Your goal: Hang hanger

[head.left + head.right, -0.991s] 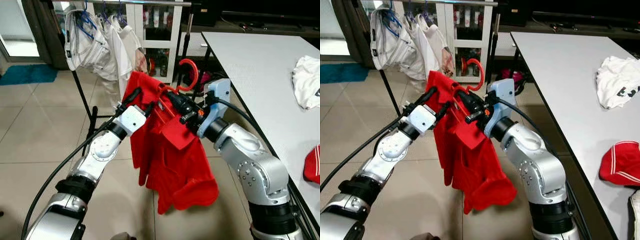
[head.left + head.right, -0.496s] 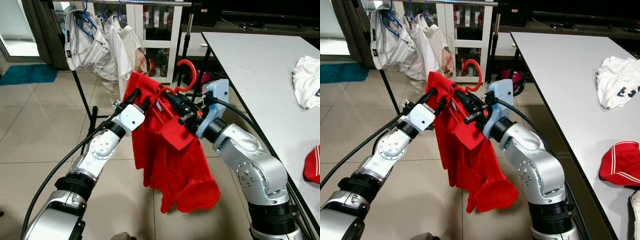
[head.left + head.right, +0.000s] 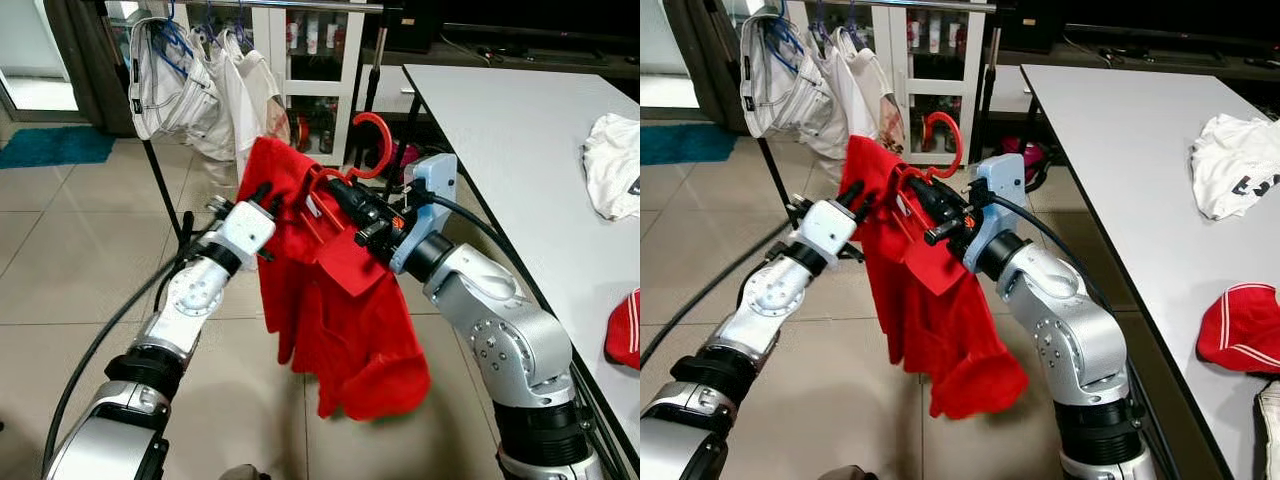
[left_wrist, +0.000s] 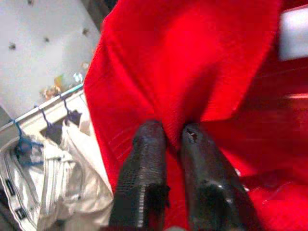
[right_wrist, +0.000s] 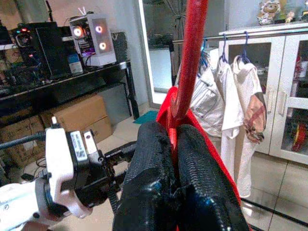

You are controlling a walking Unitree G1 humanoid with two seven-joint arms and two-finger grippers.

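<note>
The red hanger [image 3: 368, 150] sticks up right above the right claw [image 3: 338, 192]. Its round hook curls over the claw's tips, up in the air. The right claw's two black fingers [image 5: 149, 159] are pressed tight on the thin neck of the hanger, pinching it just under the hook. A red shirt [image 3: 340, 300] is on the hanger and hangs down below this claw, over the floor.

The left claw [image 3: 262, 192] is just beside the right claw, on the other side of the shirt. Its two fingers [image 4: 144, 159] are close together with a fold of the red shirt squeezed between them, near the shirt's top edge. The cloth hides the very tips, so it may be holding only the cloth and not the hanger arm under it.

Past both claws there is a clothes rail [image 3: 940, 5] with white clothes [image 3: 190, 85] hanging on blue hangers [image 3: 780, 30]. The red hanger is near the rail but its hook is not on it yet. To the side of the right arm is a white table [image 3: 500, 110] with a white shirt [image 3: 1235, 150] and a red cap [image 3: 1240, 335] lying on it
</note>
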